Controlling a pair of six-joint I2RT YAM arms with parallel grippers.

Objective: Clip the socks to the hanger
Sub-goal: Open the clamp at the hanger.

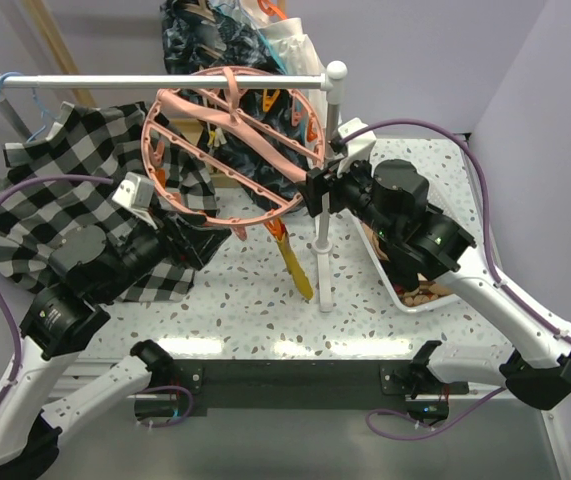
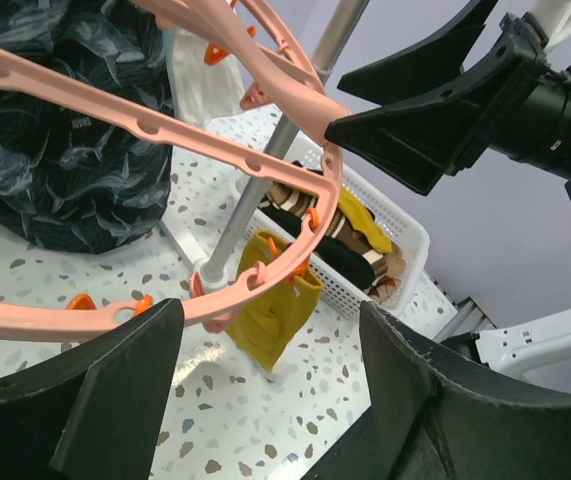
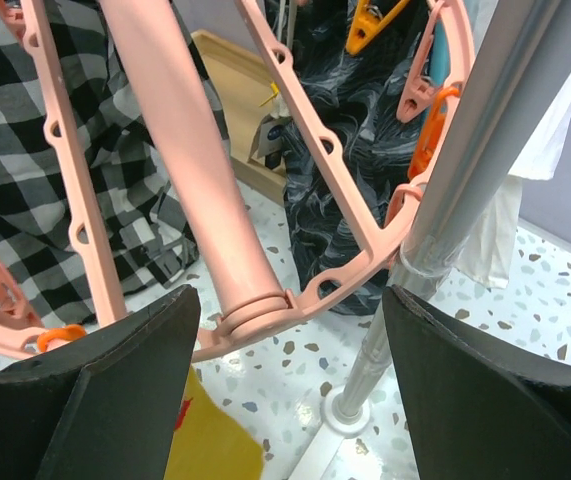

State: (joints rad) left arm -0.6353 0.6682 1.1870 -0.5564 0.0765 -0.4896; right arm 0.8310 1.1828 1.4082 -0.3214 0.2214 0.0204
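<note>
Bracketing the hanger (image 3: 193,160) from two sides, gripping nothing. Left gripper (image 2: 267,310): spread wide, with the rim running across just past the fingertips, apparently untouched. Right gripper (image 3: 290,295): spread just as wide, set astride the rim at a crossbar joint, close beside the post (image 3: 465,180), clamped on nothing. One yellow sock (image 1: 298,268) clipped under the rim, dangling between the two arms. Other socks (image 2: 340,235) heaped in the white basket (image 2: 405,228), to the right of the post, directly under the right arm, well apart from the left fingers. Probably next: fetching another sock. Better done with the right arm, being nearer; needs backing off the rim, then dropping down toward the basket. Seems to lie lengthwise along the basket, so best pinched across the width. Leaves the left side free to steady the rim.
</note>
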